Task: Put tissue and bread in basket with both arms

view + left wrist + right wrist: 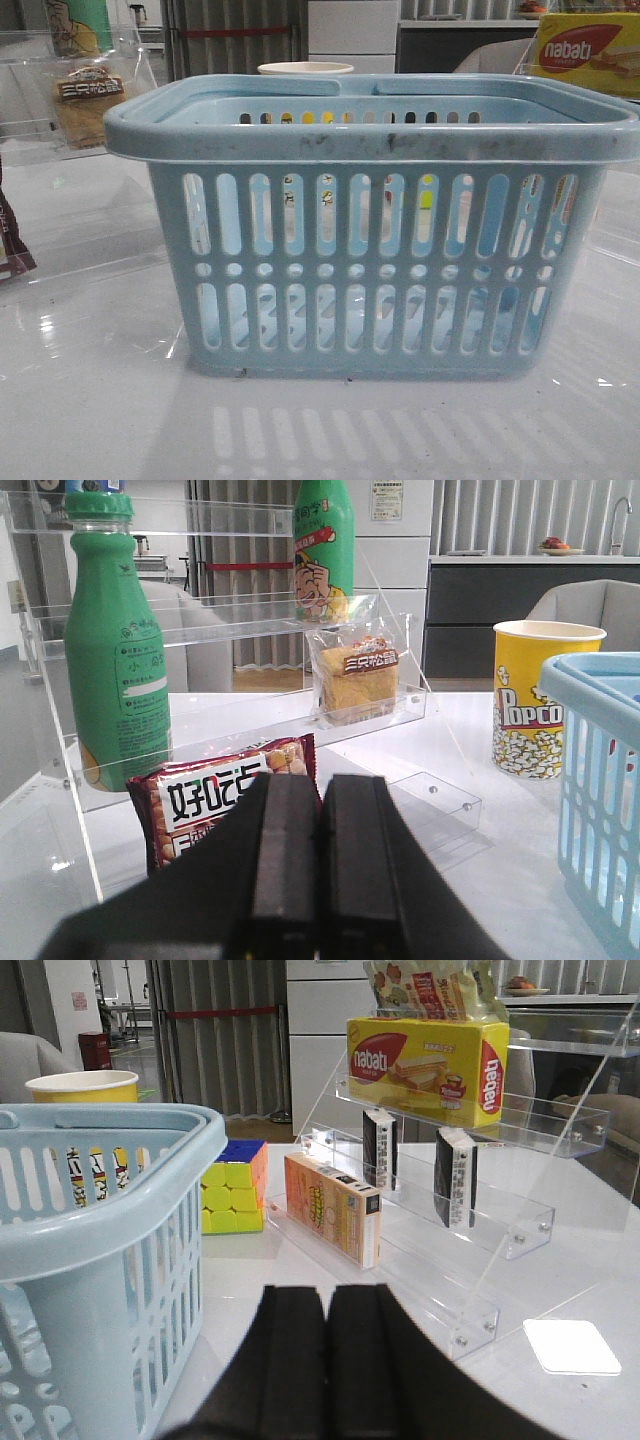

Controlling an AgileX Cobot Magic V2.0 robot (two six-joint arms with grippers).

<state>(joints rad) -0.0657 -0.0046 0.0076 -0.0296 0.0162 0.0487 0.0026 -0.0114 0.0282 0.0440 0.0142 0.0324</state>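
The light-blue basket [375, 140] stands in the middle of the table; it also shows in the left wrist view [600, 810] and the right wrist view [100, 1250]. The bread [357, 675], in a clear packet with a dark label, sits on the lower step of a clear shelf, also seen in the front view [85, 100] at the far left. A soft printed packet [430, 990] that may be the tissue stands on the right shelf's top step, behind the nabati box [425, 1065]. My left gripper [320, 780] is shut and empty, short of the bread. My right gripper [326, 1290] is shut and empty beside the basket.
The left shelf [60, 760] holds green bottles [115, 660] and a red snack packet [215, 800]. A popcorn cup [540, 700] stands behind the basket. The right shelf [520, 1230] holds an orange box [335, 1205] and dark packets [455, 1175], with a puzzle cube [235, 1190] nearby.
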